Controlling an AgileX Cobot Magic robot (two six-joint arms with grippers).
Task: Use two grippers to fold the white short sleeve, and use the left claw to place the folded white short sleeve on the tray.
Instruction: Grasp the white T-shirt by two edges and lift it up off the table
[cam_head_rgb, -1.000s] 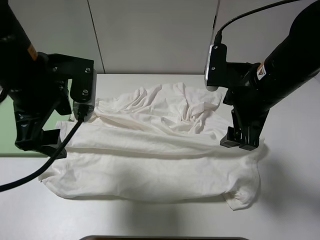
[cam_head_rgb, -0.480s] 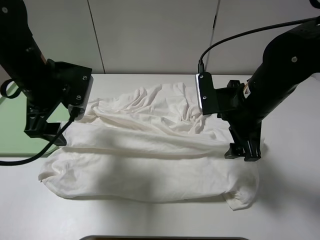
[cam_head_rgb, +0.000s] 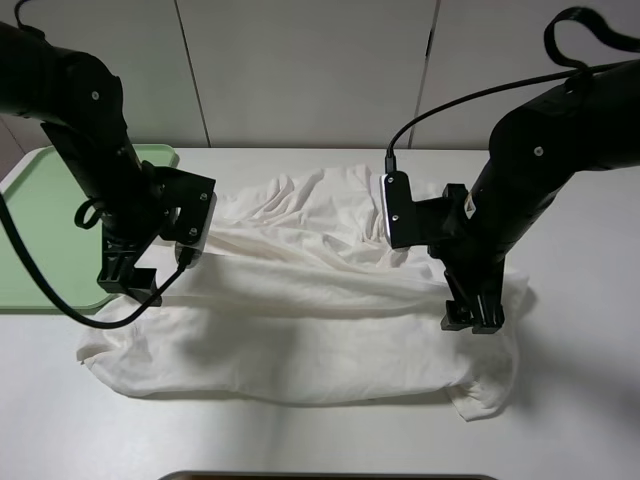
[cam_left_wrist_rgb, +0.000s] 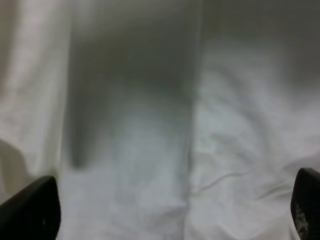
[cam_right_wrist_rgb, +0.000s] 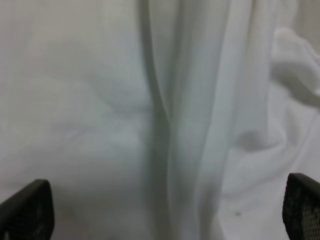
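The white short sleeve (cam_head_rgb: 300, 300) lies spread and wrinkled across the table, its near part folded into a long band. My left gripper (cam_head_rgb: 128, 283) is above the shirt's left edge, fingers wide apart in the left wrist view (cam_left_wrist_rgb: 175, 210), with only white cloth (cam_left_wrist_rgb: 150, 125) between them. My right gripper (cam_head_rgb: 473, 318) is above the shirt's right side, also open; the right wrist view (cam_right_wrist_rgb: 165, 210) shows cloth folds (cam_right_wrist_rgb: 165, 100) between its fingertips. The green tray (cam_head_rgb: 45, 230) sits at the far left, partly behind the left arm.
The white table (cam_head_rgb: 580, 400) extends right and in front of the shirt. A grey wall (cam_head_rgb: 300, 70) stands behind the table. Black cables hang from both arms. A dark edge shows at the bottom of the high view.
Both arms have lowered toward the shirt. The left gripper moved right, uncovering more of the tray; the right gripper moved down toward the near right part of the shirt.
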